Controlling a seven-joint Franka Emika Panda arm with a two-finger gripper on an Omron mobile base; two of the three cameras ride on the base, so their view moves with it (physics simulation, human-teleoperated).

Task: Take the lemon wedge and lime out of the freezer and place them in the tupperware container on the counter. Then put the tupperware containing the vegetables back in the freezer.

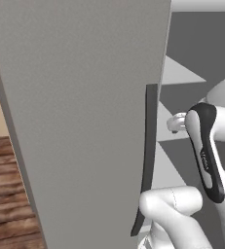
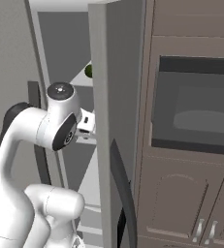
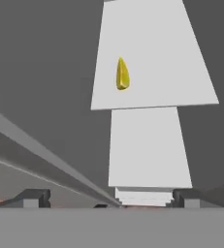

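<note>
Right-hand freezer door swung open for shelf access. Hand [image 3: 108,198] inside opening, fingers spread wide, holding nothing, aimed along shelves. Lemon wedge [image 3: 122,74] lies on pale shelf [image 3: 181,72] well ahead. Lime [image 2: 88,70] on upper shelf.

The freezer [image 1: 84,121] door is showing a matt, finely speckled grey face; its bar handle [image 1: 148,160] is looking dark and smooth. Inside the freezer, the shelves [image 3: 152,58] are appearing flat, pale and matt, and the lemon wedge [image 3: 122,74] is looking glossy.
</note>
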